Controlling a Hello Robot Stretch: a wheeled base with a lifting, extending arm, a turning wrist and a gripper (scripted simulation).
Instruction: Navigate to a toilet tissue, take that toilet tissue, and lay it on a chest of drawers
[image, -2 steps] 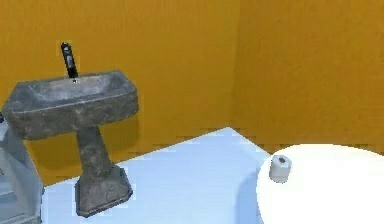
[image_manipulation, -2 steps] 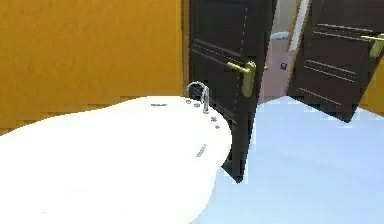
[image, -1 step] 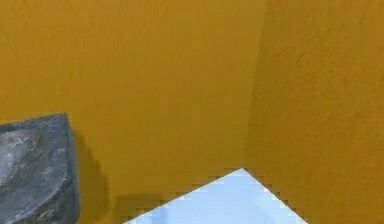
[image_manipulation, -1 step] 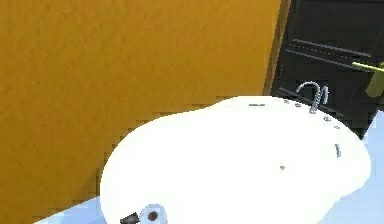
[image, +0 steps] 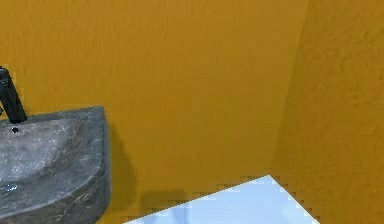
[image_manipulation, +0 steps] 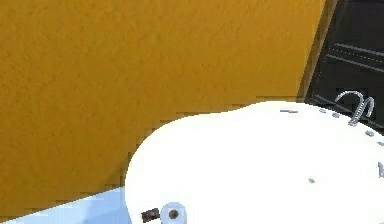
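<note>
Against the arm side view's orange wall (image_manipulation: 120, 80) bulged a large white rounded fixture (image_manipulation: 260, 160), and at the forward view's left stood a grey stone basin (image: 50, 170) with a dark tap (image: 10, 95). At the white fixture's bottom edge sat a small white toilet tissue (image_manipulation: 175, 212), its round end and grey core hole facing the camera, so its long axis ran toward the viewer, a small dark piece (image_manipulation: 150, 214) just left of it. How the gripper stood could not be told.
</note>
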